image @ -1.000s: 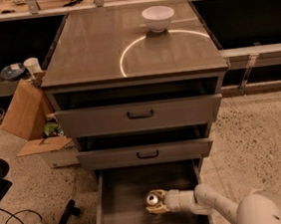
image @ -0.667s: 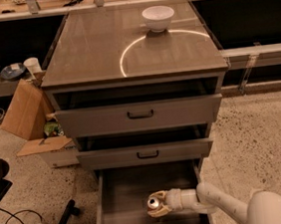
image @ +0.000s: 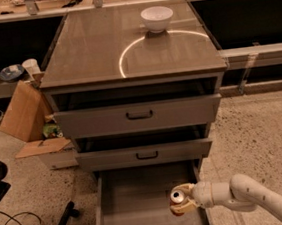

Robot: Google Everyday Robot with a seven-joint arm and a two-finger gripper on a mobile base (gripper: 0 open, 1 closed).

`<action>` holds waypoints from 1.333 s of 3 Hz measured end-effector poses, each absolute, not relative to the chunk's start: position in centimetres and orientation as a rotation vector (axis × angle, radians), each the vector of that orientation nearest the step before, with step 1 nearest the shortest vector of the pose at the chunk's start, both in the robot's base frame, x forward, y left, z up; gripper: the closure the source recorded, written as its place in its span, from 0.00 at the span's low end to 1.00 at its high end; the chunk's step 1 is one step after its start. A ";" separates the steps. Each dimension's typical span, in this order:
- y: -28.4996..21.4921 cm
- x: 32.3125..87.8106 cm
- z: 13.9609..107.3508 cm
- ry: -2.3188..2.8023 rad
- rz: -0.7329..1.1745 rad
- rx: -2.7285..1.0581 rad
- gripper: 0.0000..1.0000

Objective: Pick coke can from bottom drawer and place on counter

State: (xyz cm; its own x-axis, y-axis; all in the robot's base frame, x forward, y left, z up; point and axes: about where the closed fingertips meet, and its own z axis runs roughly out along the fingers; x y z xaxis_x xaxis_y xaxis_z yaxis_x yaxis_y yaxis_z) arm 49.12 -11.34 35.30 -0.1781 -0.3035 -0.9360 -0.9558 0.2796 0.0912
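While the gripper [image: 180, 202] hangs low over the right side of the bottom drawer [image: 131, 206], its pale fingers [image: 184, 187] are clamped on the coke can [image: 177, 196] — one on each side of the silver top. Whether the can rests on the drawer floor or sits just clear of it, I cannot tell. The arm [image: 250, 196] reaches in from the right, across the drawer's thin side wall.

Just behind and above, the middle drawer front [image: 145, 154] juts out. A lift angled backward could knock the can against it and twist it in the grip. Higher up, the counter [image: 89, 49] carries a white bowl [image: 157, 18] near its back edge — a release beside it risks a bump.
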 end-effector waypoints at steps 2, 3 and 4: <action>-15.1 42.8 56.4 1.723 0.977 -1.104 1.00; -17.6 44.9 65.2 1.721 0.890 -1.101 1.00; -19.4 48.2 72.5 1.720 0.816 -1.069 1.00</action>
